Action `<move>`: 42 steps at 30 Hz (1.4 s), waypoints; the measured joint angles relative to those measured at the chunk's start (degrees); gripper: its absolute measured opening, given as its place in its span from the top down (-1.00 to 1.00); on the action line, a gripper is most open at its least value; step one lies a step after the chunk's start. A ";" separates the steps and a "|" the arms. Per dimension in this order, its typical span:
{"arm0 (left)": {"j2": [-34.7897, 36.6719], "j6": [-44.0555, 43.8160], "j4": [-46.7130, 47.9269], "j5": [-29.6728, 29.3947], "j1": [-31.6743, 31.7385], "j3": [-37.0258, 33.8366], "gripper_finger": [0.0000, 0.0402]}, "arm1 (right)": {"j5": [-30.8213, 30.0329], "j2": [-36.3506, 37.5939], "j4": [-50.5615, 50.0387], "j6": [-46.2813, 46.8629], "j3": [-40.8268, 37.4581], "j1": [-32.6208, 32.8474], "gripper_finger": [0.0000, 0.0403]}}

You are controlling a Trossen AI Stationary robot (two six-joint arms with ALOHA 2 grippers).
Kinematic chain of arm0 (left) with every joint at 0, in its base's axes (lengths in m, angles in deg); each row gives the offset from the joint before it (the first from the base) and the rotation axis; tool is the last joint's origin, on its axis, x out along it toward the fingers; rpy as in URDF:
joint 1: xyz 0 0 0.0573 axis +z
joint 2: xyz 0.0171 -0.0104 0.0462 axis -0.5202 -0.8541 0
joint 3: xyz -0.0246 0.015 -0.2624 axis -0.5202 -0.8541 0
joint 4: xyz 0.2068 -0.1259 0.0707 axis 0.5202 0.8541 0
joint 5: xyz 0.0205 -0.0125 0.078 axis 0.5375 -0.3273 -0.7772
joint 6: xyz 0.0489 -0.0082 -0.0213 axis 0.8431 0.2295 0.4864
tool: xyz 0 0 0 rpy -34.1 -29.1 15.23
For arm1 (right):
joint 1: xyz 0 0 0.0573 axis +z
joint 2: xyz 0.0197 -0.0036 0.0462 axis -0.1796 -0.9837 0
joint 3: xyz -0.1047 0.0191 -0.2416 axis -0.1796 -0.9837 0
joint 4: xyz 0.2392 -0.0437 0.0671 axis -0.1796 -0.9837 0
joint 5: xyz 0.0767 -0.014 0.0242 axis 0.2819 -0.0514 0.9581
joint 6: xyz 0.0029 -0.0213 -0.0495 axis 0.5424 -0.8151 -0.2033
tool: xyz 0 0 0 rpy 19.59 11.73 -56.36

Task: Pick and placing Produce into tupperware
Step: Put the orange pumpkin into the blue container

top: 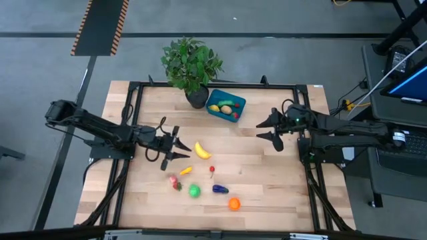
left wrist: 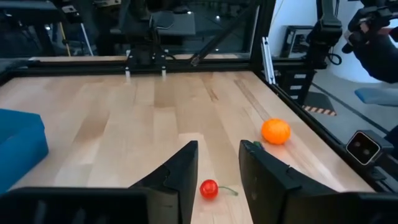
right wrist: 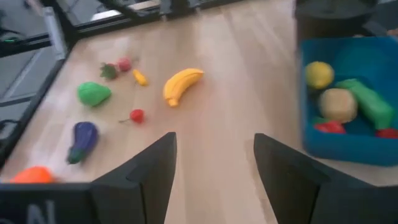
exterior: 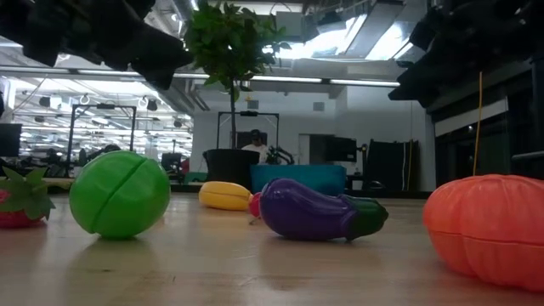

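- High view: left gripper (top: 179, 147) hovers over the wooden table (top: 267, 193) left of centre, fingers spread with a gap, nothing between them.
- Banana (top: 202, 150) lies just beside the left gripper's tips, apart from them.
- Right gripper (top: 270, 129) sits right of centre, fingers apart, empty, near the teal tupperware (top: 225, 105).
- Tupperware is at the far edge next to the potted plant (top: 191, 64); yellow, green and red pieces are inside it.
- Loose produce toward the near edge: small orange-yellow piece (top: 186, 171), strawberry (top: 175, 182), green piece (top: 194, 191), cherry (top: 212, 170), eggplant (top: 220, 189), orange pumpkin-like piece (top: 234, 204).
- Low view: green piece, eggplant and orange piece are up close on the table; banana and tupperware are behind them; both arms are dark shapes overhead.
- Left wrist view: left fingers (left wrist: 180, 177) part with a narrow gap, holding nothing; the cherry shows on the table between them, and the orange piece is farther off.
- Right wrist view: right fingers (right wrist: 152, 174) are wide apart, empty; the tupperware holds a yellow lemon-like piece (right wrist: 318, 73), a tan piece (right wrist: 339, 104), a green piece and red bits.
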 joint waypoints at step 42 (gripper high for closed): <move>13.92 1.62 2.20 -4.55 0.00 -9.07 0.80 | -21.06 -48.07 -29.90 25.08 44.90 39.39 -0.07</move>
